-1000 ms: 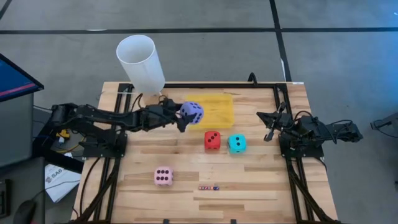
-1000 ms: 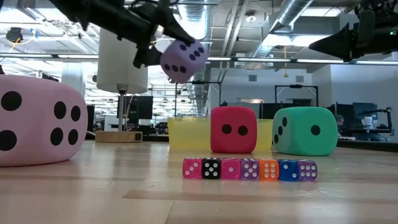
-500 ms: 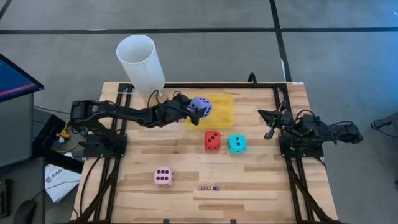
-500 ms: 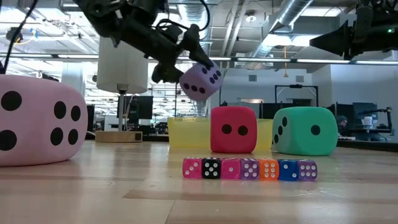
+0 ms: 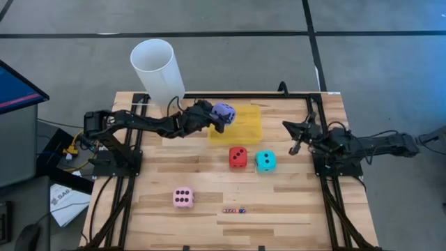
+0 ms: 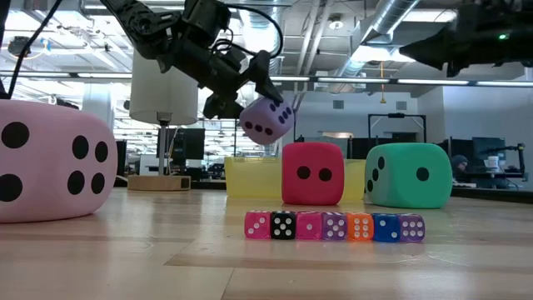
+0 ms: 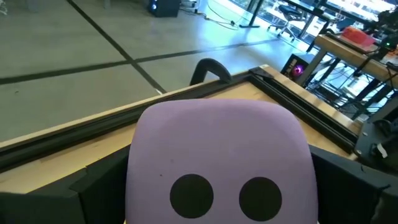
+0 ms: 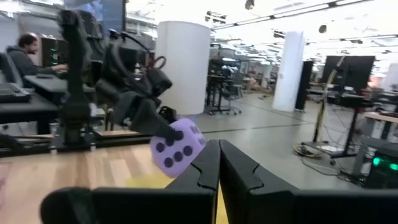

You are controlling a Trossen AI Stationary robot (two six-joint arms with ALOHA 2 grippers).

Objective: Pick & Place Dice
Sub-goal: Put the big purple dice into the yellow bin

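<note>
My left gripper [image 5: 217,117] is shut on the purple die [image 5: 224,113], which hangs in the air over the left part of the yellow tray [image 5: 245,127]. The red die [image 5: 237,157] and the cyan die [image 5: 265,161] sit side by side on the table, just in front of the tray. The pink die [image 5: 183,198] rests nearer the front left. At the table's right side my right gripper [image 5: 294,137] is raised and shut, with nothing in it. My left gripper pinches the purple die by two opposite sides [image 7: 134,177] between its two fingers [image 7: 87,190]. The fingers come from the table's left and slant a little downward. The die [image 6: 266,121] is lifted clear above the yellow tray, a two-pip face toward the wrist.
A tall white cylinder [image 5: 158,70] stands at the table's far left corner, behind my left arm. A row of tiny dice [image 5: 233,210] lies near the front edge. A dark frame [image 5: 244,95] runs along the table's far edge.
My left gripper has carried the purple die toward the table's far edge and a little right, sinking slightly, from beside the yellow tray to over it. Its hold has stayed the same. My right gripper has edged toward the table's left, still shut.
</note>
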